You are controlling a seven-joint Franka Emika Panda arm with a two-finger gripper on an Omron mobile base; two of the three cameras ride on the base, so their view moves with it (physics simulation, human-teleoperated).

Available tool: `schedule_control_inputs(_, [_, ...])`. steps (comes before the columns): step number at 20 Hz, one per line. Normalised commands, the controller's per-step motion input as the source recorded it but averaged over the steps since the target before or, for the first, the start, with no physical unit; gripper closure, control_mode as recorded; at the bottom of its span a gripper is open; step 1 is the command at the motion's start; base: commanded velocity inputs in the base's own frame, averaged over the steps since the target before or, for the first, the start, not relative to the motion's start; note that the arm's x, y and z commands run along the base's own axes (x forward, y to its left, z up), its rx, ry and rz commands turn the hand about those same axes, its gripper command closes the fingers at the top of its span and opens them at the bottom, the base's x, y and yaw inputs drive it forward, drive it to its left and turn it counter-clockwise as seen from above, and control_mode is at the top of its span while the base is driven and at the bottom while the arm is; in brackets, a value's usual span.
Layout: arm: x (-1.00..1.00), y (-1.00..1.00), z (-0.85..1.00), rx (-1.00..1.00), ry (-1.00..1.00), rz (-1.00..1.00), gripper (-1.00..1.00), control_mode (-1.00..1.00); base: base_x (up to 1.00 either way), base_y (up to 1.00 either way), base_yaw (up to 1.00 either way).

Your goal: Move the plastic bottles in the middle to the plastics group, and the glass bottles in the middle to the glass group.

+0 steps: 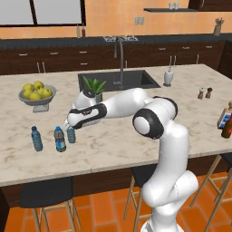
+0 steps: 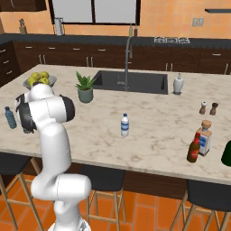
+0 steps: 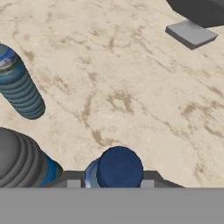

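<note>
Marble, pale and veined, covers the island counter [image 1: 136,136] under my arm. My gripper [image 1: 70,128] hangs low over its front left part, open around a small blue-tinted water bottle [image 1: 71,134] that stands upright on the counter; in the hand view its dark blue cap [image 3: 119,166] sits right between my finger tips. Just beside it to the left stands a dark grey bottle [image 1: 59,139] with a blue label, and a little further left a teal-blue bottle [image 1: 36,138], both upright and blue-capped. In the hand view the grey one [image 3: 19,159] is close at the lower left and the teal one [image 3: 19,89] further off.

Behind them a grey bowl of yellow-green fruit [image 1: 37,94] rests on the counter, and a potted plant [image 1: 94,87] stands by the sink [image 1: 118,79].

From the right base view, a second water bottle [image 2: 125,125] with a dark blue cap and whitish label stands alone mid-counter, well apart from the rest. Toward the right end, a dark brown bottle with a red neck [image 2: 193,149] stands just beside a pale bottle with a blue-and-white label [image 2: 204,137]; whether they touch I cannot tell. Two small shakers [image 2: 208,108] stand further back.
</note>
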Motion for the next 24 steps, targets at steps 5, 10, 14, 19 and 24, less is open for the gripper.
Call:
schedule_control_inputs(5, [0.00, 0.00, 0.00, 0.00, -0.02, 0.00, -1.00, -1.00, 0.00, 0.00, 0.00])
schedule_control_inputs(10, [-0.03, 0.00, 0.09, 0.00, -0.03, 0.00, -1.00, -1.00, 0.00, 0.00, 0.00])
schedule_control_inputs(14, [-0.01, 0.00, 0.33, 0.00, -0.06, 0.00, -1.00, -1.00, 0.00, 0.00, 0.00])
schedule_control_inputs(19, [-0.01, -0.09, 0.61, 0.00, -0.03, 0.00, -1.00, -1.00, 0.00, 0.00, 0.00])
schedule_control_inputs(24, [-0.06, -0.47, 0.71, -0.02, 0.00, -0.08, -1.00, -1.00, 0.00, 0.00, 0.00])
